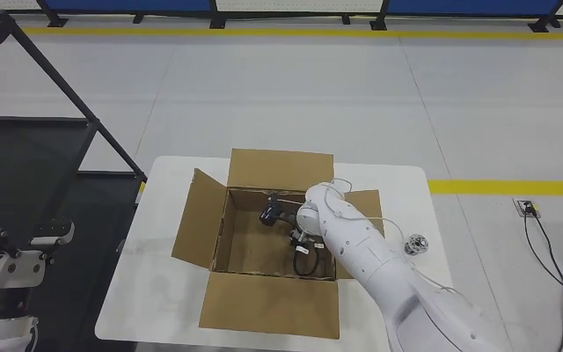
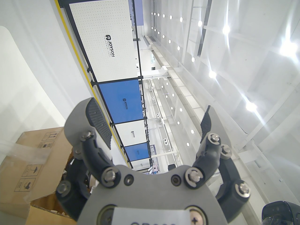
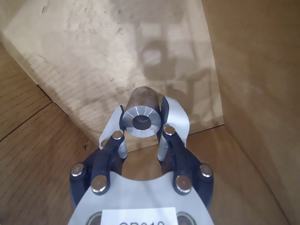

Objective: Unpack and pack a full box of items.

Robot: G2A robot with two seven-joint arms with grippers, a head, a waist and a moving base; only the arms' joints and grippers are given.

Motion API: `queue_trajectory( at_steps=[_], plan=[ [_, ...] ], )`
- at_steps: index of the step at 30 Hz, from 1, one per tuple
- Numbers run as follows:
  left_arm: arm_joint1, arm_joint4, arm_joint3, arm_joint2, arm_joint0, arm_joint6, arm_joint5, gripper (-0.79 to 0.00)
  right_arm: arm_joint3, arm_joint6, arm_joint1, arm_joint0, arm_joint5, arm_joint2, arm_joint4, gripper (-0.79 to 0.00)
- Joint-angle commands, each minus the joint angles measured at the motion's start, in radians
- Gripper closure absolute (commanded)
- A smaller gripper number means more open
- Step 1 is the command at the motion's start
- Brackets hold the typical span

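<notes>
White floor with a yellow line (image 1: 264, 33) lay all around a white table (image 1: 163, 290). On the table sat a big cardboard box (image 1: 281, 167) with all four flaps folded out. My right arm was down inside the box, coming in over its right side.

My right gripper (image 3: 142, 118) was deep in the box, close to one brown wall. Its two fingers were pinching a short metal tube (image 3: 143, 104), one finger on each side. The end of the tube that faced my wrist was grey and shiny, with a dark round hole in the middle (a bit like a fat ring). The side of the tube looked dark and brownish. The other end pointed down at the box bottom. I could not tell if the tube touched the bottom of the box.

My left gripper (image 2: 151, 110) was off to the side of the box and pointed up at the room. Its fingers were spread wide apart. Past them I saw blue and white wall panels (image 2: 110, 47) and bright ceiling lights (image 2: 226, 29). One corner of the box was just beside this gripper.

On the table, to the right of the box and apart from it, lay a small shiny thing (image 1: 415, 244)
</notes>
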Motion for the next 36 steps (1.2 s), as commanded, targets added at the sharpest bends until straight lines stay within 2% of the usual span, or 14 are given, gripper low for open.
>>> queue_trajectory(
  at_steps=[1, 5, 9, 14, 17, 20, 22, 24, 29, 31, 36],
  plan=[
    [0.0, 0.0, 0.0, 0.0, 0.0, 0.0, 0.0, -0.785, 0.01, -0.018, -0.003, 0.01, -0.011, 0.001, -0.003, 0.0],
    [0.0, 0.0, 0.0, 0.0, 0.0, 0.0, 0.0, -0.785, -0.004, -0.066, -0.002, 0.036, -0.051, 0.008, -0.01, 0.0],
    [0.0, 0.0, 0.0, 0.0, 0.0, 0.0, 0.0, -0.785, -0.066, -0.105, 0.02, 0.052, -0.096, 0.026, -0.027, 0.0],
    [0.0, 0.0, 0.0, 0.0, 0.0, 0.0, 0.0, -0.785, -0.307, -0.049, 0.078, -0.004, -0.044, 0.069, -0.079, 0.0],
    [0.0, 0.0, 0.0, 0.0, 0.0, 0.0, 0.0, -0.785, -0.582, 0.05, 0.142, -0.116, 0.046, 0.136, -0.142, 0.0],
    [0.0, 0.0, 0.0, 0.0, 0.0, 0.0, 0.0, -0.785, -0.951, 0.195, 0.217, -0.3, 0.117, 0.248, -0.238, 0.0],
    [0.0, 0.0, 0.0, 0.0, 0.0, 0.0, 0.0, -0.785, -1.171, 0.274, 0.258, -0.432, 0.128, 0.328, -0.291, 0.0],
    [0.0, 0.0, 0.0, 0.0, 0.0, 0.0, 0.0, -0.785, -1.325, 0.309, 0.285, -0.536, 0.13, 0.395, -0.332, 0.0],
    [0.0, 0.0, 0.0, 0.0, 0.0, 0.0, 0.0, -0.785, -1.558, 0.354, 0.317, -0.686, 0.202, 0.506, -0.464, 0.0],
    [0.0, 0.0, 0.0, 0.0, 0.0, 0.0, 0.0, -0.785, -1.637, 0.389, 0.328, -0.746, 0.274, 0.568, -0.546, 0.0],
    [0.0, 0.0, 0.0, 0.0, 0.0, 0.0, 0.0, -0.785, -1.762, 0.358, 0.352, -0.917, 0.332, 0.775, -0.545, 0.0]
  ],
)
